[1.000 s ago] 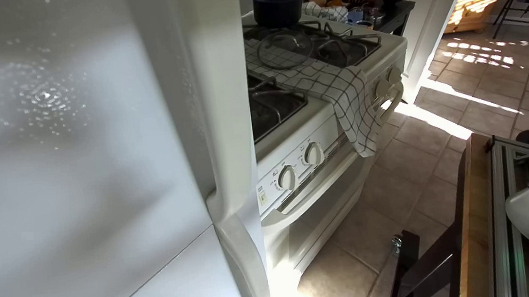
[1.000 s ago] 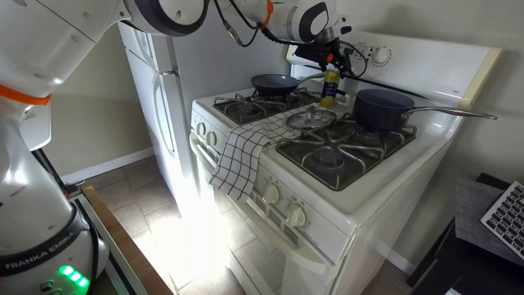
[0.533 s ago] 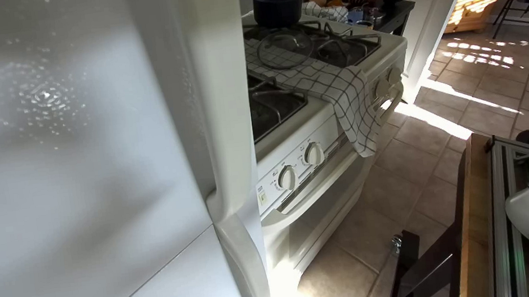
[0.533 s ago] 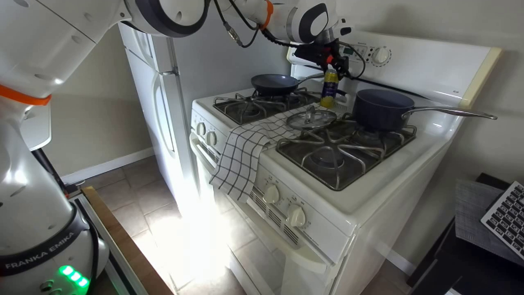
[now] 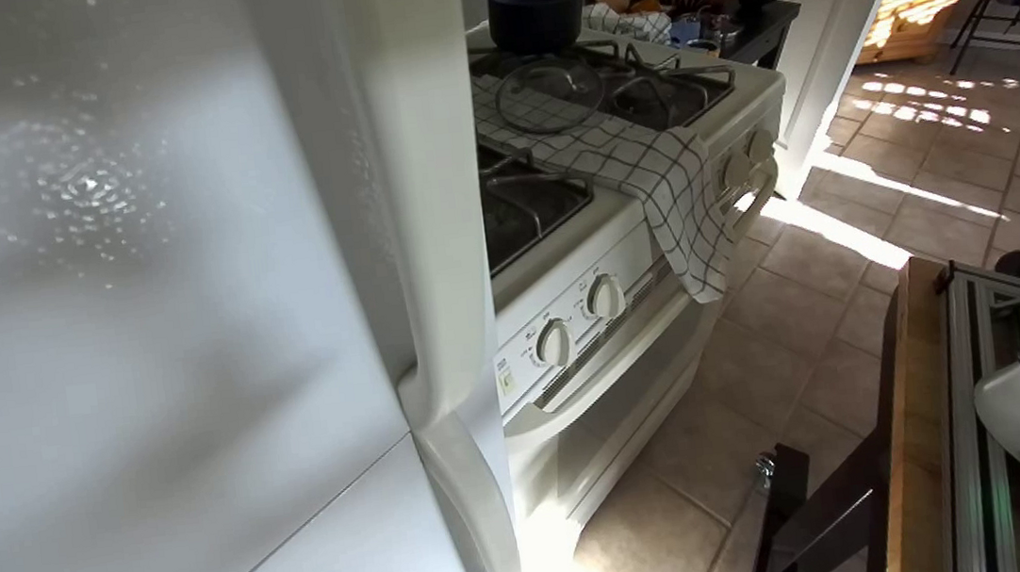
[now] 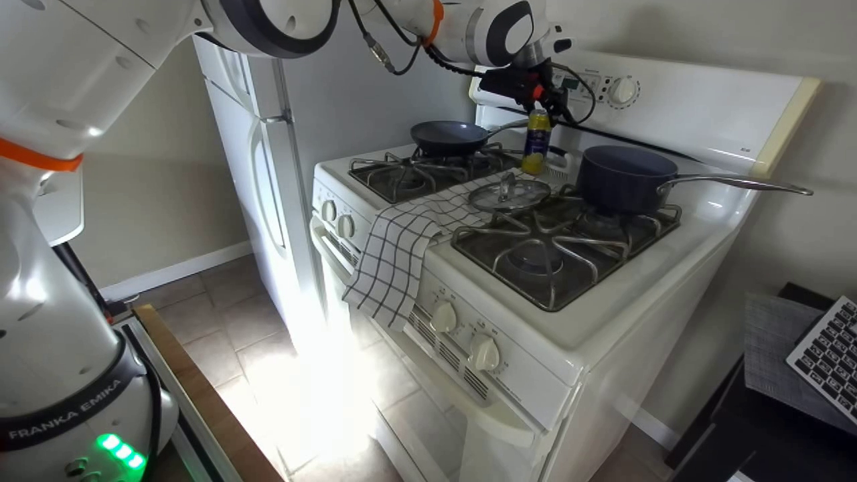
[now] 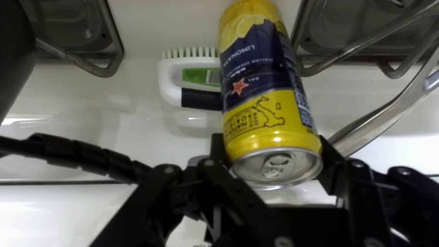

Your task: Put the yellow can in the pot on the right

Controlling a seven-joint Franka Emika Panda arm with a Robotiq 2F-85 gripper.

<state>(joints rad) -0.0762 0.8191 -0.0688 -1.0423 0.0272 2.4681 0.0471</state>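
The yellow can with a dark blue label stands nearly upright at the back of the stove, between the two sets of burners. My gripper is shut on the can's top end, one black finger on each side of it. In the wrist view the can's lid and pull tab face me. To the can's right, the dark blue pot sits on the right rear burner with its long handle pointing right. That pot also shows in an exterior view; its inside bottom is hidden.
A frying pan rests on the left rear burner. A glass lid lies on the checked towel in front of the can. A white brush lies beside the can, and the stove's back panel rises behind.
The fingers have drawn in and taken hold of the can. Gripper and can have shifted slightly up and to the left in an exterior view.
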